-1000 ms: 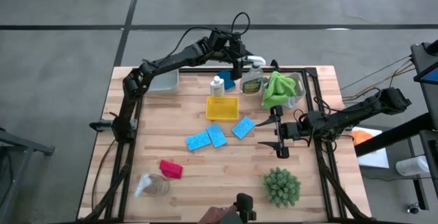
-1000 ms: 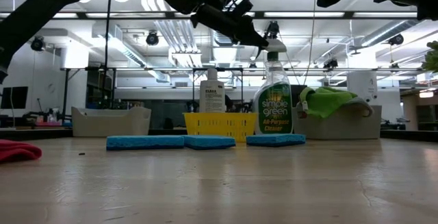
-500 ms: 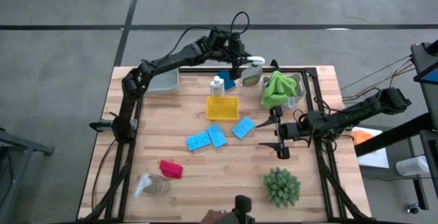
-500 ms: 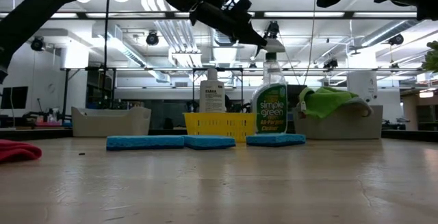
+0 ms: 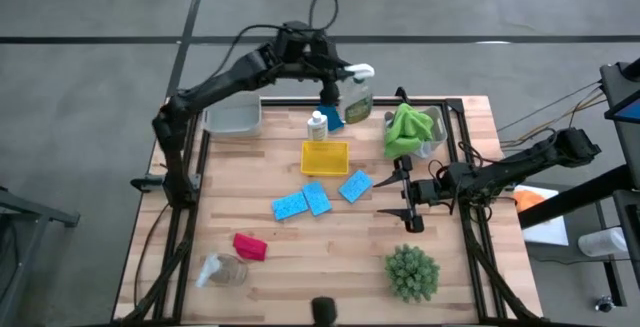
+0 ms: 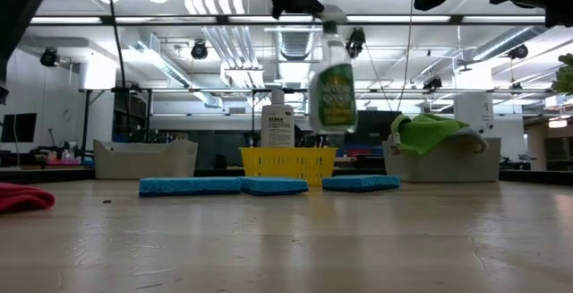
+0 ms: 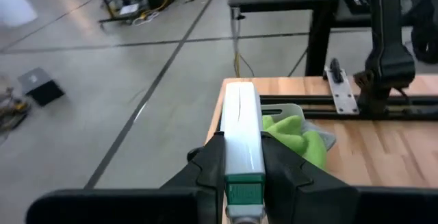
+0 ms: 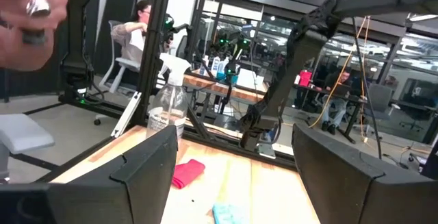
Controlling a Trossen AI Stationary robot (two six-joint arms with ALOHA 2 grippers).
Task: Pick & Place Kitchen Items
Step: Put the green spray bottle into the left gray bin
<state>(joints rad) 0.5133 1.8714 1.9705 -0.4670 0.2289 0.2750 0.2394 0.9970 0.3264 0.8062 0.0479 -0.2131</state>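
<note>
Gripping the white trigger head of the spray bottle (image 5: 358, 98), the left gripper (image 5: 340, 71) holds it lifted clear of the table's far edge. In the low view the bottle (image 6: 332, 87) hangs in the air with its long axis nearly upright, slightly tilted, trigger end up and base down, above the yellow tray (image 6: 288, 166). From the left wrist view the white head (image 7: 243, 136) sits pinched between the two dark fingers (image 7: 209, 166), nozzle pointing back, toward the wrist. The small white bottle (image 5: 317, 125) stands just beside, below it on the table. Near the table's right side, the right gripper (image 5: 405, 198) waits with its fingers spread wide and nothing between them.
</note>
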